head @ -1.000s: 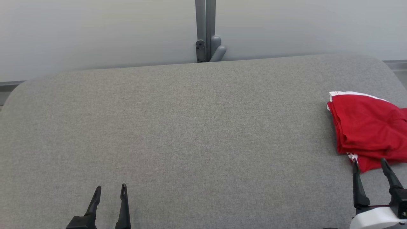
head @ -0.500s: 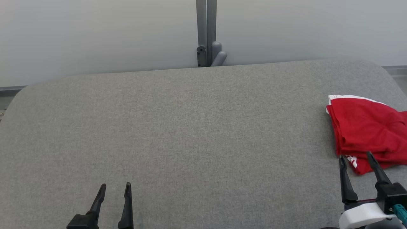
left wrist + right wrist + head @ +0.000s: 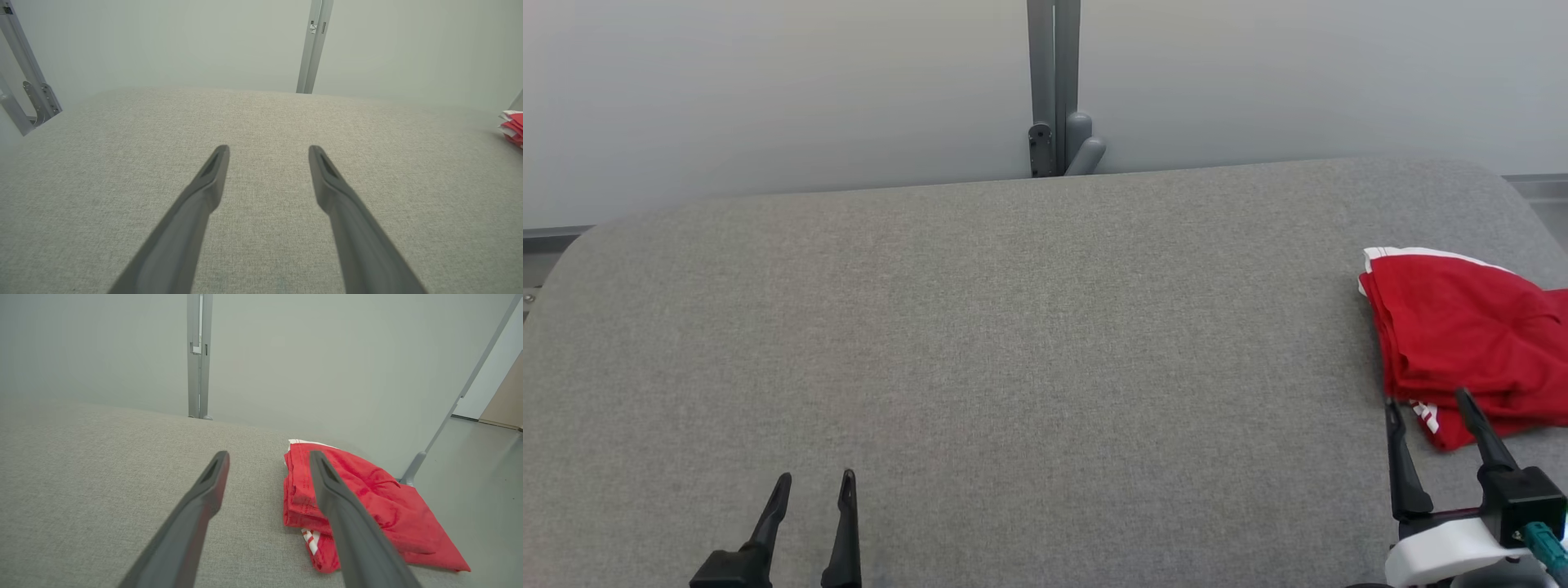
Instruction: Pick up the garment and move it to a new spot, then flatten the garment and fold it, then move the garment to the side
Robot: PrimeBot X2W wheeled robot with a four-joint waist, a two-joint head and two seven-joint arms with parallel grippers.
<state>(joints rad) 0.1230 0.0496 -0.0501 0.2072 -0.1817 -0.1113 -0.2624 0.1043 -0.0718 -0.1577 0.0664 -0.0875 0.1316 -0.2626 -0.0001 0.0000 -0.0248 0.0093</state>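
Note:
A red garment [image 3: 1470, 335] with white trim lies folded and rumpled at the right edge of the grey table [image 3: 1029, 343]. In the right wrist view the garment [image 3: 367, 498] lies just ahead and to the right. My right gripper [image 3: 1427, 402] stands open at the garment's near corner, its fingertips [image 3: 218, 461] above the cloth and holding nothing. At the lower left my left gripper [image 3: 813, 483] is open over bare table, far from the garment [image 3: 512, 126], whose edge peeks in at the right of the left wrist view.
A grey upright post [image 3: 1054, 82] with a bracket stands behind the table's far edge against a pale wall. The table's right edge runs just past the garment, with floor and a slanted frame leg [image 3: 449, 416] beyond it.
The head camera has tilted, shifting the whole scene down. My right gripper has moved left and forward to the garment's near-left corner. The left gripper has held still.

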